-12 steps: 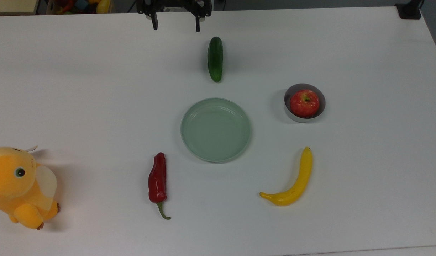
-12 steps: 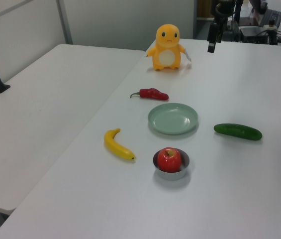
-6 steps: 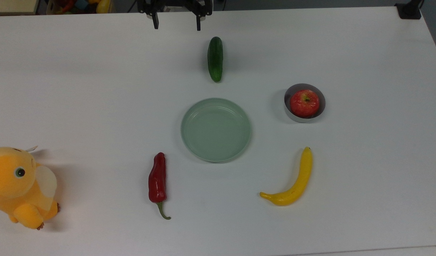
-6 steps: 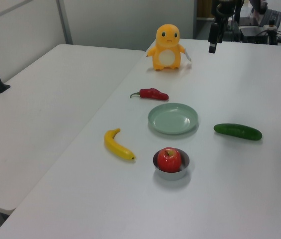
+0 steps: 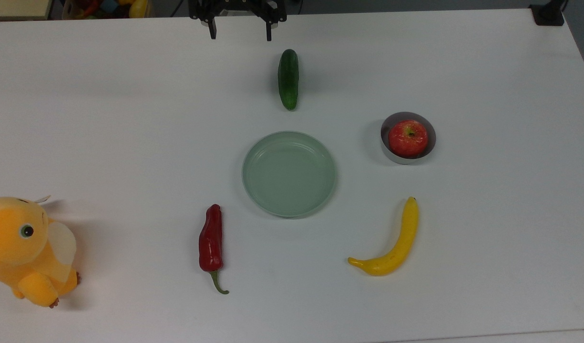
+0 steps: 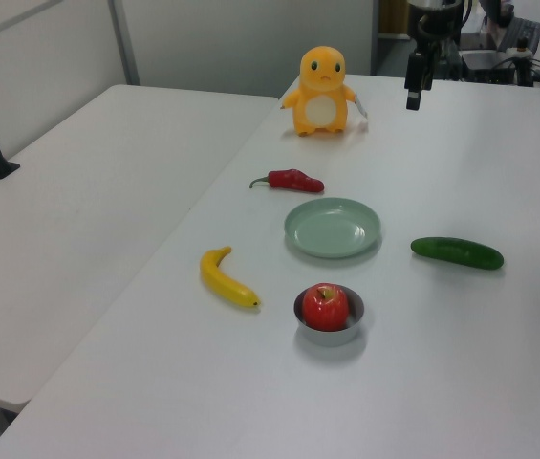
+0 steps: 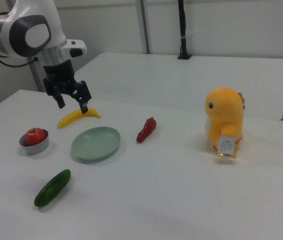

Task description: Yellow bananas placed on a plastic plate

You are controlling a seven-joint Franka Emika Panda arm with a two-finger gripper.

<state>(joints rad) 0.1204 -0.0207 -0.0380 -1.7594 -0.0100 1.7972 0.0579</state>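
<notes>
Top view framing is showing nothing being done yet: the yellow banana is lying on the surface (image 5: 487, 238) right of the bare plastic plate (image 5: 289, 174), while the hand (image 5: 239, 32) is being held wide open, gripping nothing, far away.

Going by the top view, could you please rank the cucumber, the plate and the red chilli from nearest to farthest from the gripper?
From the gripper:
1. Cucumber, just below it, slightly to the top view's right.
2. Plate, mid-table.
3. Red chilli, lower, toward the top view's left.

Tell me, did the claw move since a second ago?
Yes. In the top view the claw has slid a little toward the top view's right, closer to the cucumber, which stayed put.
</notes>
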